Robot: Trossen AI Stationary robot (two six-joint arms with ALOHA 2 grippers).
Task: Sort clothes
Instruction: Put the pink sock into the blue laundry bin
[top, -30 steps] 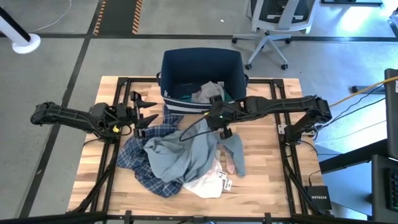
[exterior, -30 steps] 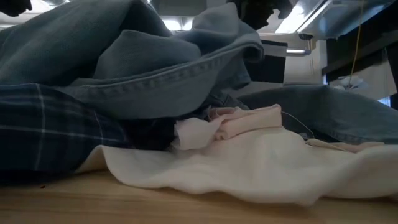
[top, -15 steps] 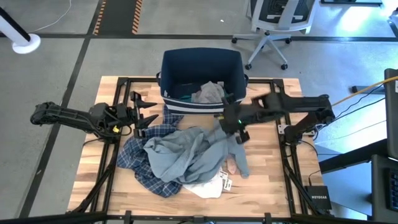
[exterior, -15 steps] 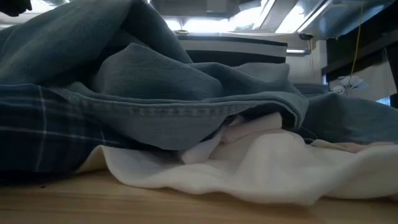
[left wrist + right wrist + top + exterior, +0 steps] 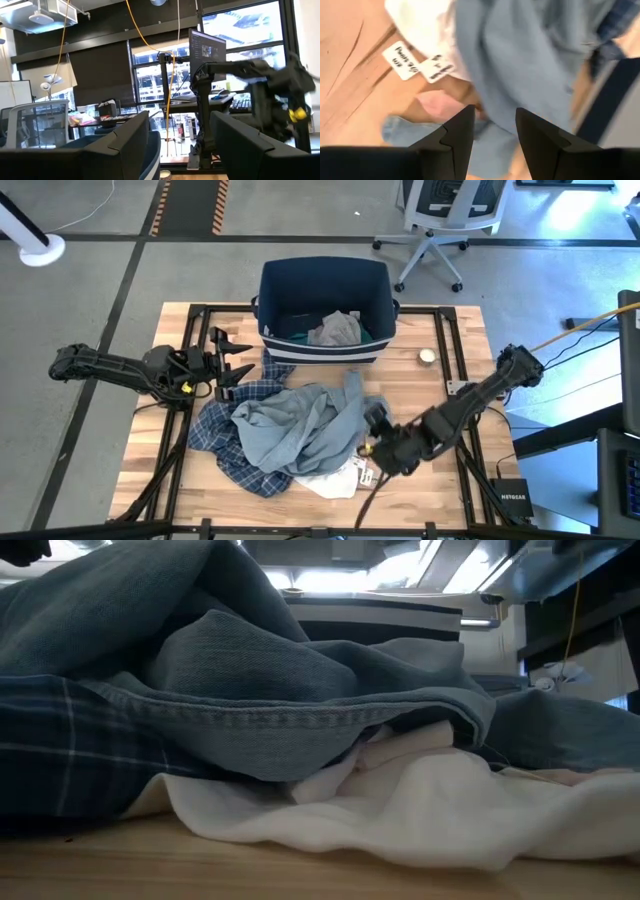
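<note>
A pile of clothes lies mid-table: a large grey-blue garment on top of a blue-and-white plaid shirt, with a white piece sticking out at the near side. The white piece bears paper tags, and a pink piece lies beside it. My right gripper hangs above the pile's near right corner, pointing steeply down. It is open with nothing between its fingers. My left gripper waits open at the pile's far left, above the table.
A navy fabric bin with white stripes stands at the table's far edge, a grey piece inside it. A small round object lies right of the bin. Bare wood shows at the table's right and near left. An office chair stands beyond the table.
My right gripper has swung from just in front of the bin toward the table's near right, sinking a little and rolling, and now hangs over the pile's near right corner. The grey-blue garment's raised right part has dropped and lies spread on the pile.
</note>
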